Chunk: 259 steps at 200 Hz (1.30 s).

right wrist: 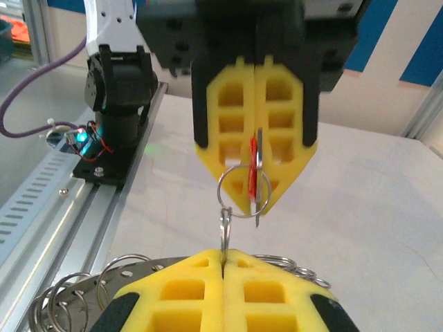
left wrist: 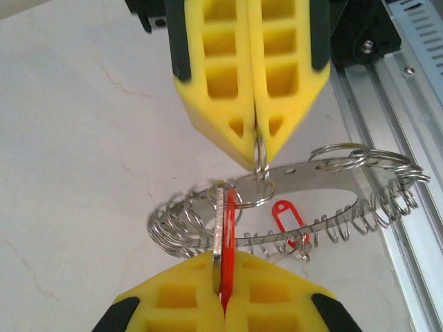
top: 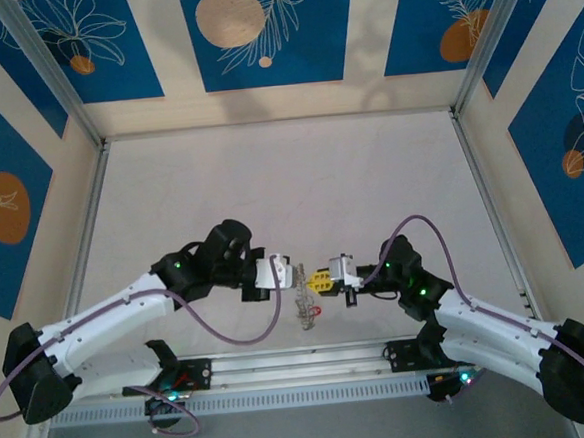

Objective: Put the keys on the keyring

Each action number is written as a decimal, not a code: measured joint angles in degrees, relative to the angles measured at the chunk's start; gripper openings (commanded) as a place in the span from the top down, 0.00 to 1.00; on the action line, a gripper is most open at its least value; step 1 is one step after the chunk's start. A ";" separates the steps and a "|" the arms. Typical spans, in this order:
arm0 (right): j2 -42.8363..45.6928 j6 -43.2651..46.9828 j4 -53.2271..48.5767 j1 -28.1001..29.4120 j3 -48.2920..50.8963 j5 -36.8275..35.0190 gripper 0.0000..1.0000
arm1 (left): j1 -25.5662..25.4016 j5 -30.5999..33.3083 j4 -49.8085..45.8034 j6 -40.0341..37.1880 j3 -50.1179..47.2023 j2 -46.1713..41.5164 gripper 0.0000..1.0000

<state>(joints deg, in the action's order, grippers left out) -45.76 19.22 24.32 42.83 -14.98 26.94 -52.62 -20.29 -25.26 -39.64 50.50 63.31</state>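
Left gripper (left wrist: 223, 277): squeezed fully closed on a red-headed key (left wrist: 223, 221); blade sticks out past its fingertips
Right gripper (left wrist: 255, 142): pinched closed on a small loop (right wrist: 225, 232); tips face the left gripper's, close by
Keyring (left wrist: 325, 169): flat band edged with wire coils; lies between both grippers' tips, under the right one
Key: against a second loop; whether it is threaded cannot be told
Red tag (left wrist: 285, 213): under the keyring, beyond the left fingertips
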 measured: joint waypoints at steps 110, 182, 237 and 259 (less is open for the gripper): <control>-1.77 1.38 5.03 -0.24 2.45 -6.19 0.70 | -2.84 11.85 -15.80 -16.52 12.31 6.75 1.00; 3.63 -1.36 8.02 -8.87 4.39 -14.60 0.41 | -3.67 24.39 -16.11 -31.52 26.05 18.86 1.00; 5.44 -13.40 6.01 -25.31 2.47 -25.73 0.01 | -3.72 24.65 -15.96 -34.64 37.27 27.36 1.00; 6.40 -19.78 4.63 -33.00 1.36 -27.28 0.01 | -3.72 24.61 -15.85 -34.67 40.61 30.64 1.00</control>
<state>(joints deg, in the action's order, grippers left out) -39.35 -0.56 28.95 9.82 -13.63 -0.34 -56.34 4.32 -41.10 -74.30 91.11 93.95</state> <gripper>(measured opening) 0.991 0.039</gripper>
